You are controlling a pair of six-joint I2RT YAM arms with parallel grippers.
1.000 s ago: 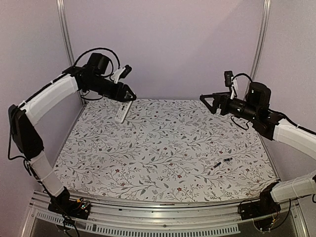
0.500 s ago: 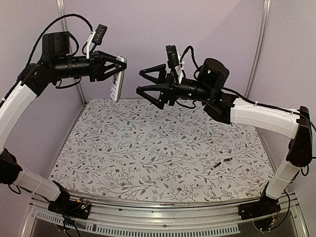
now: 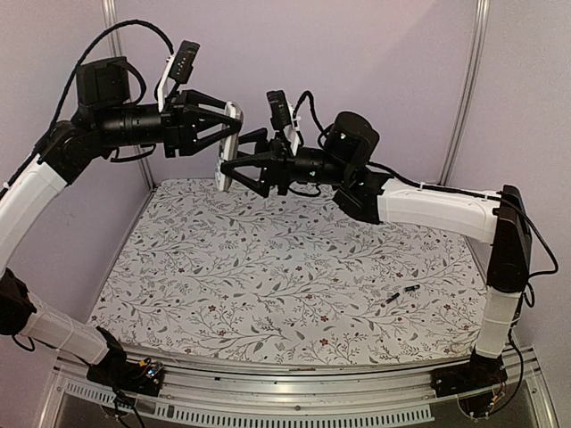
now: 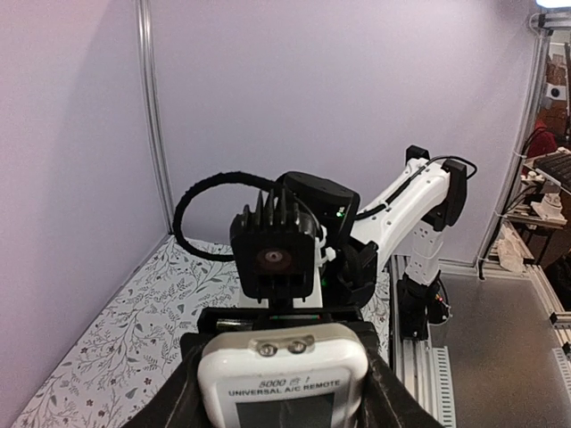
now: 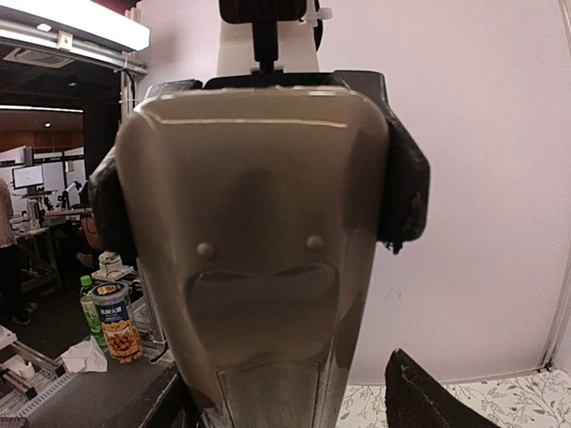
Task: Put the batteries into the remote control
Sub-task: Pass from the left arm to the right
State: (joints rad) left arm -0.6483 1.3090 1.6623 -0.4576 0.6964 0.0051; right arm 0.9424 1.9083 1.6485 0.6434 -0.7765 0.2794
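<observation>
Over on the left, the left pincer point(image 3: 227, 132) holds the remote control point(image 3: 222, 181) up in the air, well above the desk point(image 3: 268, 267). The remote stands nearly upright, clamped by its long edges. Its screen side faces back at the left wrist camera, and the writing there is readable: "5000", then a mark or two I cannot make out, then "UNIVERSAL A/C REMOTE".

Moving to the middle, the right pincer point(image 3: 234, 160) comes at the remote from the other side, jaws spread and straddling its lower part. From the right wrist the greyish back fills the view, and one of its own fingers point(image 5: 424, 392) stands clear of the edge, so no grip there yet. The back looks smooth, with a curved seam, so I judge the battery cover is on and this is a handover or a try at the cover.

To do it well, square the right jaws to the remote's edges, close below the left fingers, and don't release on the left until the right grip is firm.

Far right, the batteries point(image 3: 401, 292) lie on the desk near its right edge, just beside each other and untouched.
</observation>
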